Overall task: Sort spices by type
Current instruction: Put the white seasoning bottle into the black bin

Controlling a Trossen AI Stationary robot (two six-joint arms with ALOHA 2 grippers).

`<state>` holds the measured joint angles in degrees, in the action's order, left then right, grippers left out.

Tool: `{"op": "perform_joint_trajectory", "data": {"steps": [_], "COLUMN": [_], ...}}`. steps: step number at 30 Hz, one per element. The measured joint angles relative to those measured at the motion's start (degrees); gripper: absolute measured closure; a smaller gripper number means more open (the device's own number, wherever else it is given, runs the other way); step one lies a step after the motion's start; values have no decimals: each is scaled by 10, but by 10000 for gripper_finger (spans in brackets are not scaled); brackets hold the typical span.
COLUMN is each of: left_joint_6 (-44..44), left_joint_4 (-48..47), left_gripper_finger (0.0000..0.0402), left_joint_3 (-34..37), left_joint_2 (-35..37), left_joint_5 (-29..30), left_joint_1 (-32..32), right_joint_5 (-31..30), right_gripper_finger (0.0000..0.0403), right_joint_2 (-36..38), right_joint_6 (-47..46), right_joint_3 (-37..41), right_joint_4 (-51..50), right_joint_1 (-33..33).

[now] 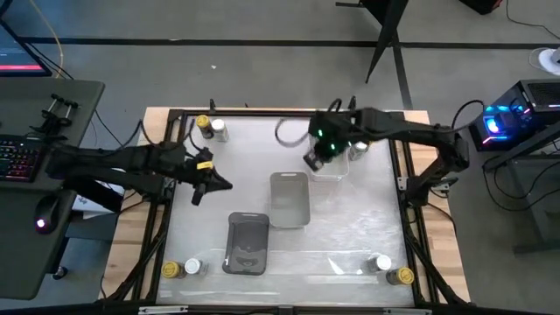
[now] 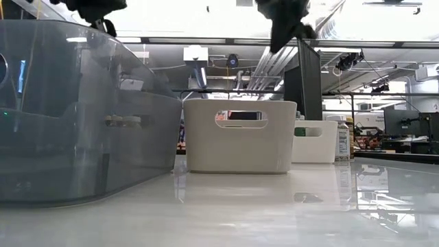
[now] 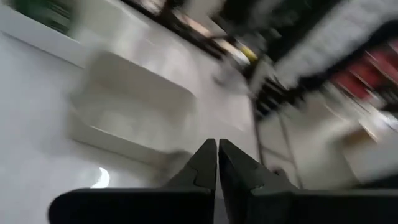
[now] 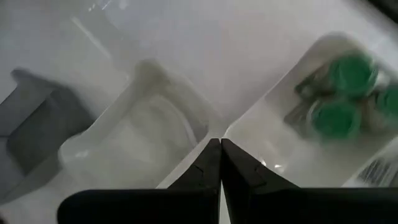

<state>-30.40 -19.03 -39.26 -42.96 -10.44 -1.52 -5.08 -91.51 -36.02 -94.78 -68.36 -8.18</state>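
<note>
Spice jars stand in pairs at the table's corners: a yellow-lidded jar (image 1: 203, 122) beside a white-lidded jar (image 1: 218, 130) at the far left, one pair (image 1: 180, 268) at the near left, another pair (image 1: 393, 269) at the near right. Three green-lidded jars (image 4: 341, 93) stand in a clear tray (image 1: 331, 166). My left gripper (image 1: 210, 185) (image 3: 217, 148) hangs shut and empty above the table's left half. My right gripper (image 1: 312, 161) (image 4: 219, 147) hovers shut and empty over the clear tray's near-left corner.
A light grey tray (image 1: 290, 199) (image 4: 134, 134) sits mid-table and a dark grey tray (image 1: 248, 243) (image 4: 31, 124) lies nearer the front edge. In the low view the dark tray (image 2: 75, 116) fills the left and the light tray (image 2: 240, 134) stands in the middle.
</note>
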Motion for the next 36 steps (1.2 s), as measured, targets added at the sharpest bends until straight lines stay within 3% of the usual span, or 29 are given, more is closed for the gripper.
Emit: {"op": "perform_joint_trajectory", "data": {"steps": [5,7,10,14,20,25,30,36], "left_joint_6": [54,80,114,79,-110,-232,-278,-222], "left_joint_4": [-78,-176,-361,-485,-474,-468,-465,-471], "left_gripper_finger": [327,290,238,186,154,151,151,151], "left_joint_3": [-82,-151,-256,-339,-354,-354,-354,-354], "left_joint_2": [-61,-94,-146,-198,-272,-366,-438,-457], "left_joint_5": [-154,-192,-198,-149,-77,-60,-24,98], "left_joint_1": [12,5,-35,-139,-310,-429,-490,-499], "right_joint_5": [-80,-105,-145,-184,-226,-252,-249,-249], "right_gripper_finger": [403,403,403,403,403,403,403,403], "right_joint_2": [23,31,44,60,91,103,103,103], "right_joint_6": [-98,-134,-180,-232,-272,-276,-269,-284], "right_joint_3": [0,0,0,0,13,29,39,39], "right_joint_4": [-69,-105,-155,-217,-213,-214,-210,-205], "right_joint_1": [79,105,145,196,266,296,310,311]}}
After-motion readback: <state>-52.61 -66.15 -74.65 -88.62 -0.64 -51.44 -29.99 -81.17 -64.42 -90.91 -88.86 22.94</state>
